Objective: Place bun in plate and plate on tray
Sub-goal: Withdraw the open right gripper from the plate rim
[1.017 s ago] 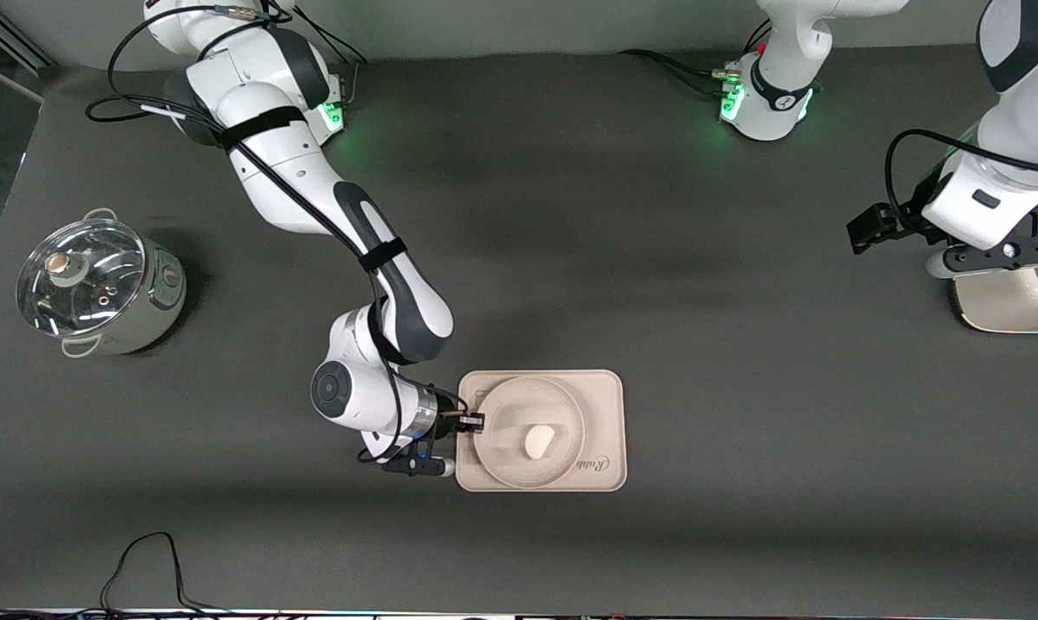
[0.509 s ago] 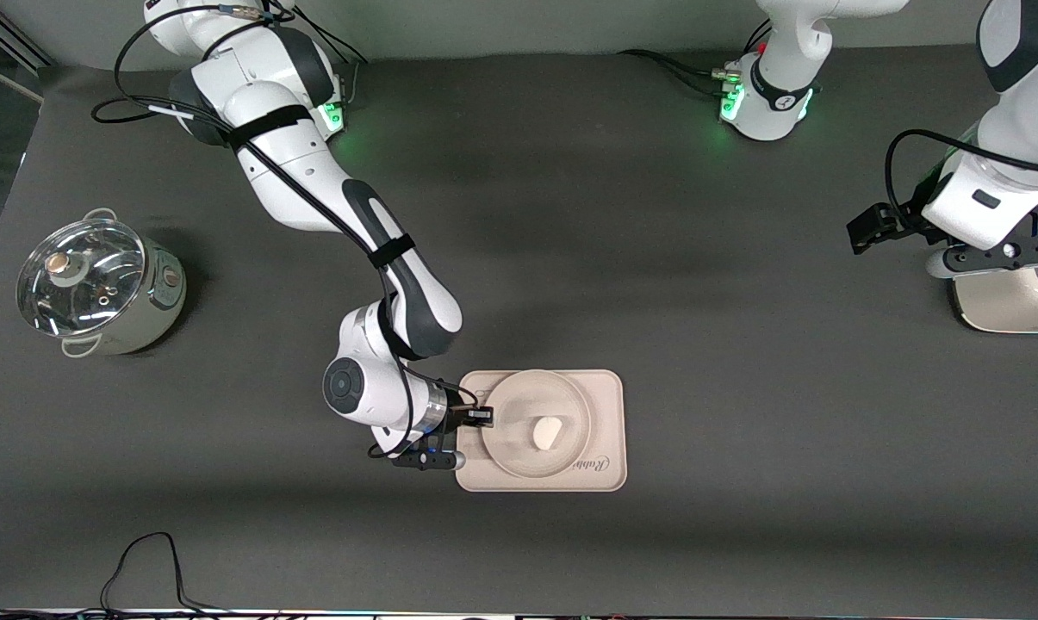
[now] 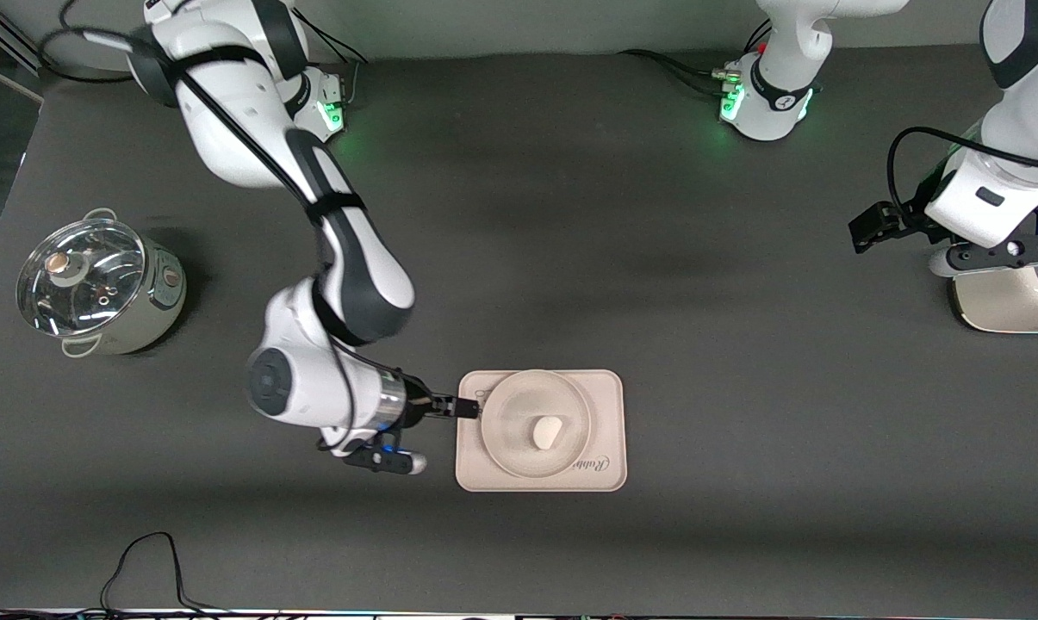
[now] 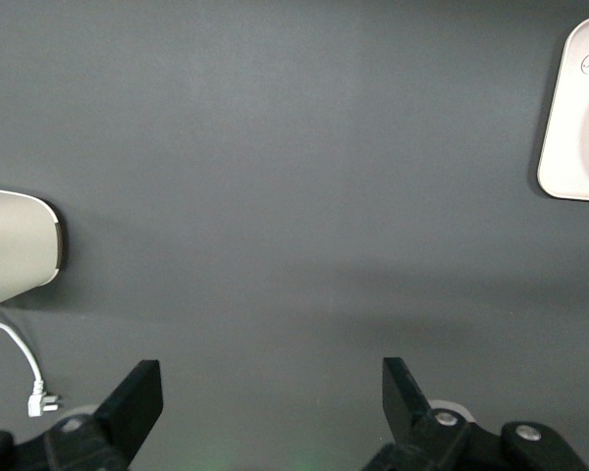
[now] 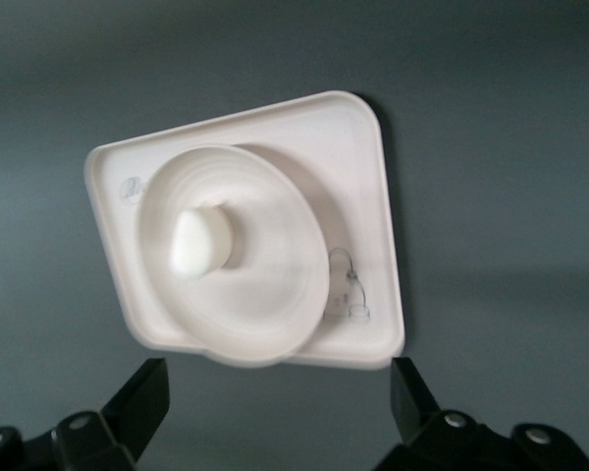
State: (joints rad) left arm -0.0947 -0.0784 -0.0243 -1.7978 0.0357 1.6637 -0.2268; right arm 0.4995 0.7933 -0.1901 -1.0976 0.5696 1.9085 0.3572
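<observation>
Well, lidded pot [image 3: 96, 288] sits well apart from tray [image 3: 609, 396].

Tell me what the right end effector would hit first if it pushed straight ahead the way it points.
Most likely the plate: the right end effector, fingers open, points across the tray edge at the plate's rim, with the bun farther along. Its height is unclear, so it might pass over the rim.

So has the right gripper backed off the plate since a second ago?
Yes. The right gripper has let go, open, and pulled back from the plate on the tray toward the right arm's end.
</observation>
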